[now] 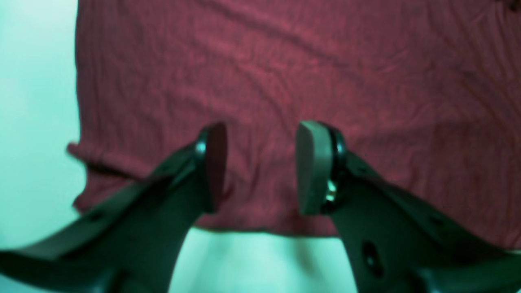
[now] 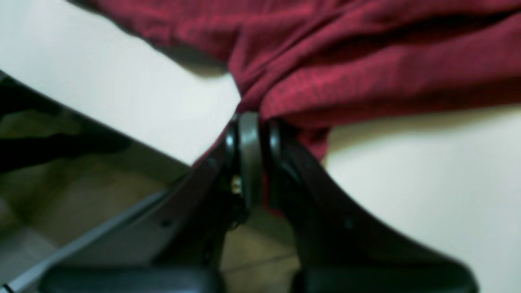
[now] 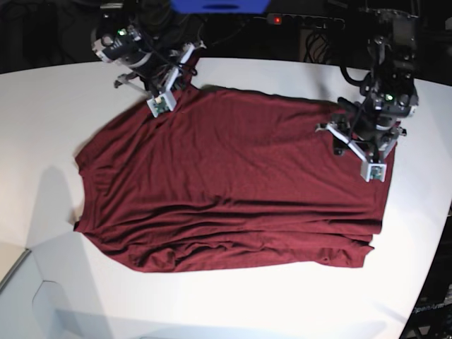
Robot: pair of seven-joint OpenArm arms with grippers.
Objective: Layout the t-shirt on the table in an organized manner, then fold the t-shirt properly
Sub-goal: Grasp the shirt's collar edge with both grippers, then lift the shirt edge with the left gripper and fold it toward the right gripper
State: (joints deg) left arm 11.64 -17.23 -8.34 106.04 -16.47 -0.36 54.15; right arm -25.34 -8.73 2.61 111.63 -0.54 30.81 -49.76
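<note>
**Right pincer pinching a shirt corner, left pincer parted over the cloth**

The t-shirt (image 3: 233,183) lies spread across the middle of the surface (image 3: 296,296), mostly flat, with several long ripples bunched along the edge nearest the base camera. Its long axis runs side to side in the base view, so each arm sits near one end of that span.

The right pincer (image 2: 252,122) is clenched on the t-shirt — the wrist view shows a fold of maroon knit drawn between the two pads, with the cloth gathering into creases that fan away from the pinch. In the base view this is the arm at the far left, meeting the shirt at its far corner. The left pincer (image 1: 260,167) stands released, its pads apart with fabric showing between and beyond them; it sits just inside the shirt's edge, and the pads are still well above the cloth. Nothing is held there.

The coming move, as I judge it, turns on this: the right arm has its corner, while the left arm is over the opposite side, at the base view's right, and must go down to the cloth before closing.

The surface is white and smooth with a curved rim. Beyond it — dark equipment and cables along the far side.
</note>
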